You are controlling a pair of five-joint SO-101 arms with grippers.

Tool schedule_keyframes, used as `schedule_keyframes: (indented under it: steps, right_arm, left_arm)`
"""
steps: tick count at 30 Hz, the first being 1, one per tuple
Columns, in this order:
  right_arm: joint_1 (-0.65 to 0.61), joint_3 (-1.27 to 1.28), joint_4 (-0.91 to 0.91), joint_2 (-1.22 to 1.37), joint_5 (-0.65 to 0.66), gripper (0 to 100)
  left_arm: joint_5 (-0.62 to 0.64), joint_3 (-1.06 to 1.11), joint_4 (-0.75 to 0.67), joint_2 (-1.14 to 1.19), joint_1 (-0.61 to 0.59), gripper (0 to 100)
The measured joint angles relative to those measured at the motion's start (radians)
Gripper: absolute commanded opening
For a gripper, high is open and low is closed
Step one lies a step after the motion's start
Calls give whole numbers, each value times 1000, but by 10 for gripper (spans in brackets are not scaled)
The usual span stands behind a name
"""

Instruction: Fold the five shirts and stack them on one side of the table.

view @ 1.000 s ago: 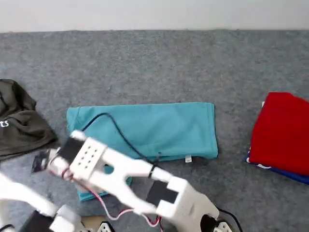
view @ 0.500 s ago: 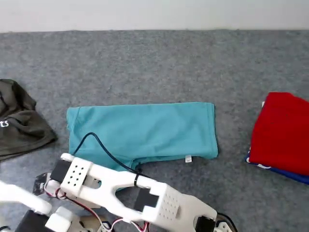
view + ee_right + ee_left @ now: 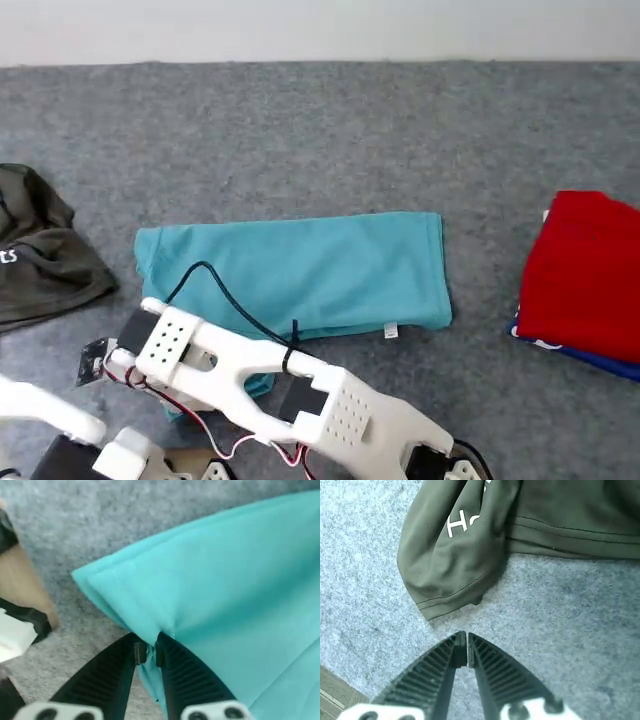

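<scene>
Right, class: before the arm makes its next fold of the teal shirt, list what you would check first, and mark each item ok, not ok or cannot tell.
1. Right gripper shut on the teal shirt's edge: ok.
2. Left gripper clear of the teal shirt, shut on nothing over the table: ok.
3. Teal shirt's corner under the right arm lies flat: cannot tell.
4. Stack ready at one side, red shirt on the blue shirt: ok.
5. Dark shirt folded: not ok, it lies crumpled.
6. Five shirts accounted for: not ok, four show.
</scene>
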Motion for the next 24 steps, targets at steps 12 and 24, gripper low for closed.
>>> schedule_keyframes:
  steps: [12, 24]
  right_arm:
    - [86, -78, 28, -17, 8, 9]
    - [261, -288, 38, -58, 40, 9]
  left_arm:
    - [0, 0, 0, 3, 0, 15]
    - [0, 0, 0, 3, 23, 15]
